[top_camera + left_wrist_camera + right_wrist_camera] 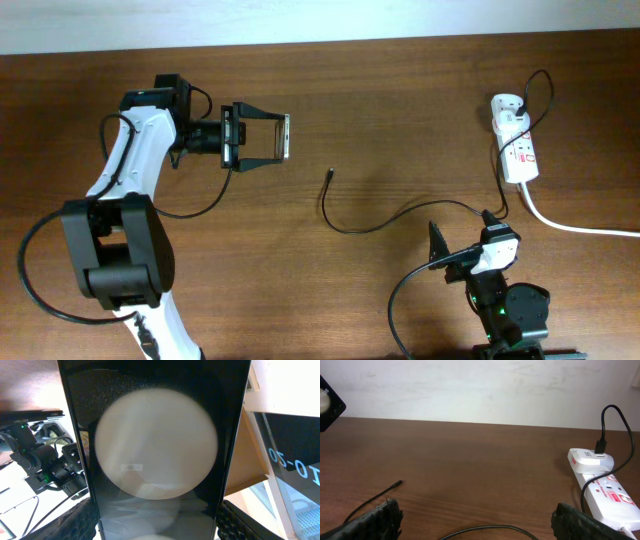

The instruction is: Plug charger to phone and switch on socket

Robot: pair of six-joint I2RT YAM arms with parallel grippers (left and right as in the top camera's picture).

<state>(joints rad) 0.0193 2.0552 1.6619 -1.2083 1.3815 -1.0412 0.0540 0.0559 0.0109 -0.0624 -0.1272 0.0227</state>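
My left gripper (279, 138) is shut on the black glossy phone (286, 137) and holds it off the table at the back left, edge-on from above. In the left wrist view the phone (155, 450) fills the frame between the fingers (155, 527), its screen reflecting a round light. The charger's thin black cable (352, 228) lies on the table, its connector tip (331, 173) free at the centre. Its other end runs into an adapter on the white socket (517, 150) at the back right. My right gripper (463, 238) is open and empty, near the front edge, over the cable (490, 529).
The socket's thick white cord (580, 228) runs off to the right. In the right wrist view I see the connector tip (397, 483) at the left, the socket (602, 487) at the right and a corner of the phone (327, 405) at the top left.
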